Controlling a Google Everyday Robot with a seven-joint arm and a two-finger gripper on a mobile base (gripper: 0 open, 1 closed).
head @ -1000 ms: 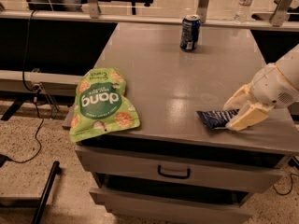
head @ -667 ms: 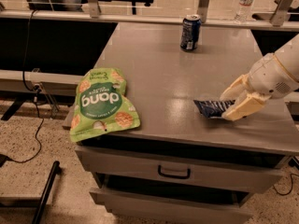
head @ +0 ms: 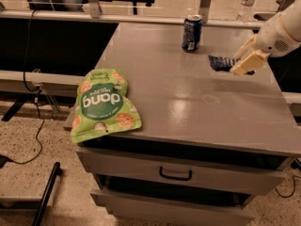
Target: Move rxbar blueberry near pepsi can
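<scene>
Well, what is shown in the camera view?
— A grey metal table point(head: 188, 107) is shown from above and in front. A small flat bar in a dark navy-blue wrapper, the rxbar blueberry point(head: 219, 63), is pinched at its right end by the robot's cream-coloured two-finger gripper point(head: 242, 65), which is closed on it at the far right of the tabletop. An upright dark blue pepsi can point(head: 192, 33) with a silver top stands near the bar, to its left and a little further back. The bar is held above the surface.

What could go wrong from here?
— The can could be knocked over if the bar or the gripper were swung further left, since little room is left between them. The bar could also slip out, because only one end appears to be held. A release too far right could leave it close to the table's edge.

How many of each thing are counted?
— One bar, one can and one gripper are counted. One large green snack pouch point(head: 104, 105) lies at the front left corner. One clear plastic water bottle point(head: 248, 3) is seen beyond the table.
</scene>
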